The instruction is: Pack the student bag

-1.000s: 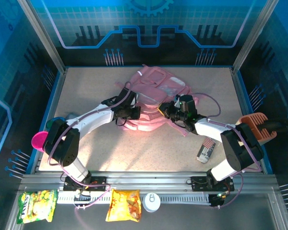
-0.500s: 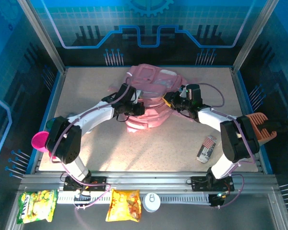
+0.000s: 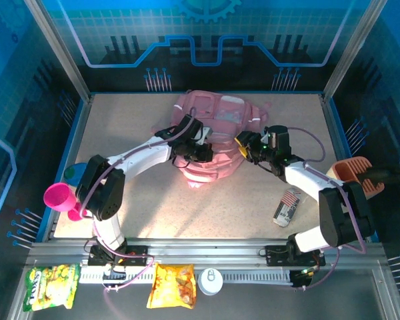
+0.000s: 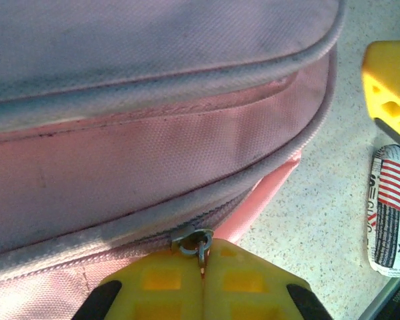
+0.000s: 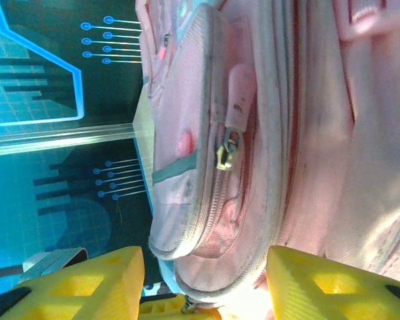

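Note:
The pink student bag lies at the far middle of the table. My left gripper is at its near left side, and the left wrist view shows the yellow jaws of that gripper shut on the small metal zip pull of the bag. My right gripper stands open just right of the bag. In the right wrist view its fingers stand wide apart with the bag's side in front of them, not gripped. A second zip pull hangs on a front pocket.
A small flag-printed pack lies near right, also seen as the pack in the left wrist view. An orange comb-like thing sits at the right edge and a pink cup at the left edge. Snack bags lie in front of the rail.
My right gripper has opened and drawn back to the right, off the bag. My left gripper has moved right and farther along the bag, still holding the zip pull.

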